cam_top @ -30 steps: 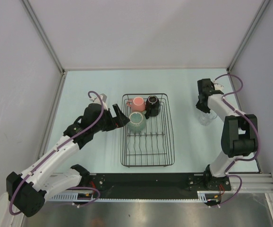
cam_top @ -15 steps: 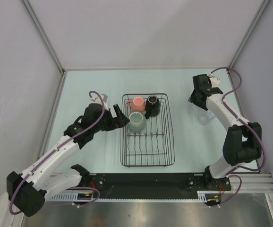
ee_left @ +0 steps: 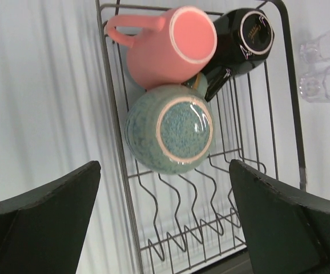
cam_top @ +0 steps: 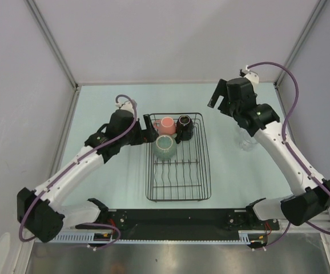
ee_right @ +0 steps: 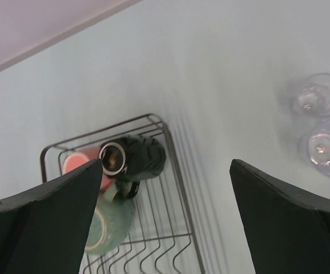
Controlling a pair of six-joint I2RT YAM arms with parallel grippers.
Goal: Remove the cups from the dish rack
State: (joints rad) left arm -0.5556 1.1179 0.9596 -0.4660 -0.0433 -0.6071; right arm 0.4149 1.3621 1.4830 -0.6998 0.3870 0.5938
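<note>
Stock: pink mug [cam_top: 166, 123], black cup [cam_top: 184, 127] and green cup [cam_top: 165, 146] sit at the dish rack's [cam_top: 179, 177] far end, while two glasses [ee_right: 325, 145] stand unloaded on the worktop [cam_top: 108, 103]; my left end effector [cam_top: 149, 130] gapes beside the rack, probably for the mug, and my right end effector [cam_top: 217, 100] hangs wide and empty.

Dish rack [ee_right: 152, 117]: black wire, lower left.
Inside, clustered at one end: black cup [ee_right: 136, 157], pink mug [ee_right: 73, 162], pale-green cup [ee_right: 111, 225].
Clear tumblers [ee_right: 319, 94]: two, touching, right, on surface [ee_right: 222, 74], well apart from rack.
Tool [ee_right: 166, 162]: fingers wide apart, empty.
</note>
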